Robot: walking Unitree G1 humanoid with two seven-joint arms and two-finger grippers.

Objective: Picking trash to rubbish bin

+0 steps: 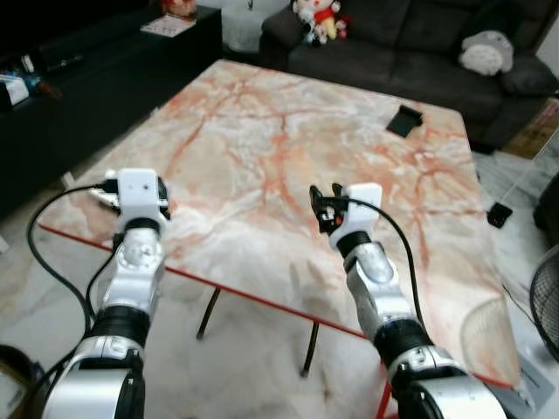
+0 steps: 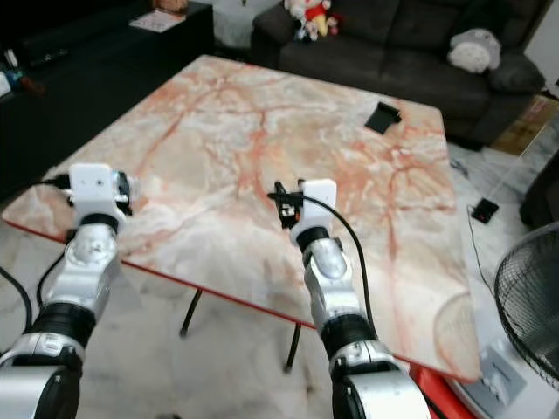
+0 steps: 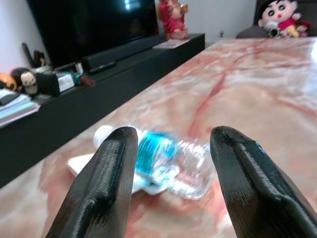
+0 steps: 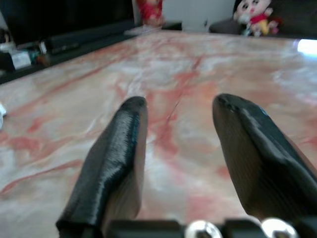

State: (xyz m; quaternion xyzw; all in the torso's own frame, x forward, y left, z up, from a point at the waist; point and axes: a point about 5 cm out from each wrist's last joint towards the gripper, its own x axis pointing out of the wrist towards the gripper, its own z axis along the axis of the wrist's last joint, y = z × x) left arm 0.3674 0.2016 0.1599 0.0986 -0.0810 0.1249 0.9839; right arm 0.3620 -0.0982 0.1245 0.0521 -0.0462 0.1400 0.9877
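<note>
I see a crushed plastic bottle (image 3: 168,161) lying on white paper (image 3: 84,162) near the marble table's (image 1: 288,148) left corner, blurred and partly hidden behind my left gripper (image 3: 171,148), whose fingers are spread wide just short of it. My right gripper (image 4: 178,124) hovers low mid-table, fingers also apart and empty.

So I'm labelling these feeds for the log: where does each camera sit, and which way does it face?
Left eye: on the head, looking down at the marble table; both silver arms show.
Right eye: same head, same scene, sharing the black object.
Left wrist: along the open left claw at a plastic bottle lying on white paper.
Right wrist: along the open right claw over bare tabletop; shares the doll with left wrist.
</note>
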